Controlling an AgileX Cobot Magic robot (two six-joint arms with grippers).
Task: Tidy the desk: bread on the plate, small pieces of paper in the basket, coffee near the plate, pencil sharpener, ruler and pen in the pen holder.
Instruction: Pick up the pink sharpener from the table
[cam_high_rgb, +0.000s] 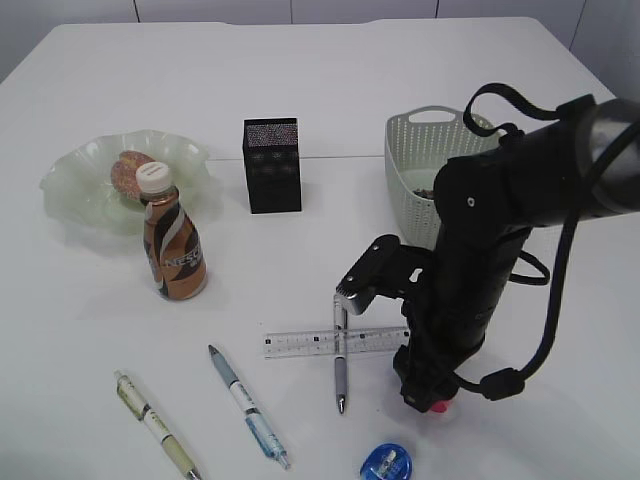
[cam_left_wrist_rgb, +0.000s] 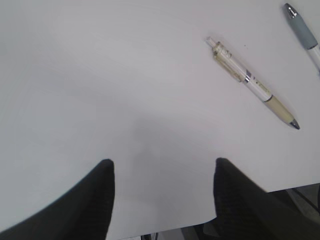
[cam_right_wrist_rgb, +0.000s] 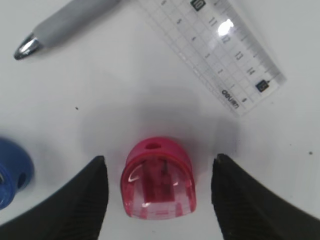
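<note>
My right gripper (cam_right_wrist_rgb: 159, 167) is open, low over the table, with a red pencil sharpener (cam_right_wrist_rgb: 157, 180) between its fingers, not touching them; in the exterior view only a bit of the red pencil sharpener (cam_high_rgb: 439, 407) shows under the arm. A blue sharpener (cam_high_rgb: 387, 463) lies at the front edge. A clear ruler (cam_high_rgb: 300, 342) lies under a grey pen (cam_high_rgb: 340, 352). Two more pens (cam_high_rgb: 247, 406) (cam_high_rgb: 155, 423) lie front left. The black pen holder (cam_high_rgb: 271, 165) stands at the middle. Bread (cam_high_rgb: 128, 170) lies on the green plate (cam_high_rgb: 75, 190), the coffee bottle (cam_high_rgb: 173, 246) beside it. My left gripper (cam_left_wrist_rgb: 162, 167) is open and empty.
A pale green basket (cam_high_rgb: 420, 165) stands at the right behind my right arm, with dark bits inside. In the left wrist view the yellow-grip pen (cam_left_wrist_rgb: 252, 84) lies above the table's front edge (cam_left_wrist_rgb: 165, 230).
</note>
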